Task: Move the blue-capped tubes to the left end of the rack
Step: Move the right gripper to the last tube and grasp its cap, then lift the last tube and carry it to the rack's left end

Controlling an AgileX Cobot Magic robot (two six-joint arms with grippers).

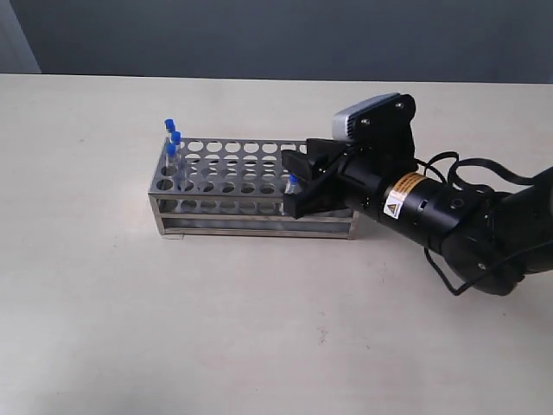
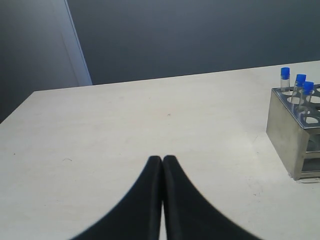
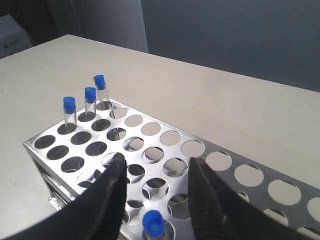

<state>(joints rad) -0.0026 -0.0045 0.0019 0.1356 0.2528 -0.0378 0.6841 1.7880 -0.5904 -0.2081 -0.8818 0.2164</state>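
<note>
The shiny steel rack (image 1: 233, 164) lies lengthwise on the table. Three blue-capped tubes (image 1: 173, 138) stand upright in holes at its left end, also seen in the right wrist view as tubes (image 3: 90, 95) and in the left wrist view as tubes (image 2: 300, 81). A fourth blue-capped tube (image 1: 293, 182) stands in a front-row hole further right. My right gripper (image 1: 291, 184) is open, its fingers on either side of that tube's cap (image 3: 153, 222) without touching it. My left gripper (image 2: 162, 159) is shut on nothing, hovering over bare table left of the rack (image 2: 292, 130).
The right arm and its black cables (image 1: 467, 216) lie over the right end of the rack and the table beyond. The pale tabletop (image 1: 259, 328) ends at a far edge against a dark wall (image 1: 302, 35).
</note>
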